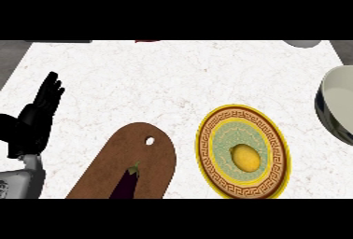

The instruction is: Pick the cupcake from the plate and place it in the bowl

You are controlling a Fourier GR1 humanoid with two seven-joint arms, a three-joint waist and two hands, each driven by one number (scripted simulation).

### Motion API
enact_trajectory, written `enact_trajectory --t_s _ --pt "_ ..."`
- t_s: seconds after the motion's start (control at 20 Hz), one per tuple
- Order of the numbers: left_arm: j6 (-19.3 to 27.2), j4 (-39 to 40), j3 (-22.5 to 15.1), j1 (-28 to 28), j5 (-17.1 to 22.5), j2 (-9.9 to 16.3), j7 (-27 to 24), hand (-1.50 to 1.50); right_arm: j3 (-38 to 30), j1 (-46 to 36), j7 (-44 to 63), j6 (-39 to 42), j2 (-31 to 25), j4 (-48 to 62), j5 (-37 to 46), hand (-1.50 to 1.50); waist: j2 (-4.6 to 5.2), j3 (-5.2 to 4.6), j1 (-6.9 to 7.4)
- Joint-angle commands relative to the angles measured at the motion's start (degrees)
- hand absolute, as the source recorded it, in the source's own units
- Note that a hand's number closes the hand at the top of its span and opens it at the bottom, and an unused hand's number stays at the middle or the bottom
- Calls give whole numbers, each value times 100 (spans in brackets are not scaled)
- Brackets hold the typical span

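Observation:
A round plate (215,140) with a yellow rim and a patterned brown band lies right of centre on the white counter. A yellow oval item (244,157), where the cupcake would be, sits in its middle. A large pale bowl (338,100) with a dark outer wall is cut by the right edge. My left hand (38,116) rests at the far left with its fingers straight and pointing up, far from the plate. My right hand does not show.
A brown wooden cutting board (114,161) with a hanging hole lies left of the plate, with a dark purple eggplant (125,186) on its lower part. A grey round object (302,43) shows at the top right edge.

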Motion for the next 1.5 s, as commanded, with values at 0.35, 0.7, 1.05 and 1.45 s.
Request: enact_trajectory --t_s 0.35,0.7,1.05,1.45 --pt "-234 311 170 -366 66 115 -72 0 1068 -1185 -344 -989 -374 2530 1819 150 100 2 160" --pt "-73 48 -130 -183 -127 -205 2 0 1364 -2085 -1374 -812 -100 4560 2089 -150 78 18 204" --pt "-49 135 38 -217 -71 -138 18 0 118 -2347 -1837 572 -130 5493 622 -150 66 32 101" --pt "-181 139 216 -194 33 29 -96 0 -825 -2820 -741 2030 -1093 6344 -468 -150 98 36 137"
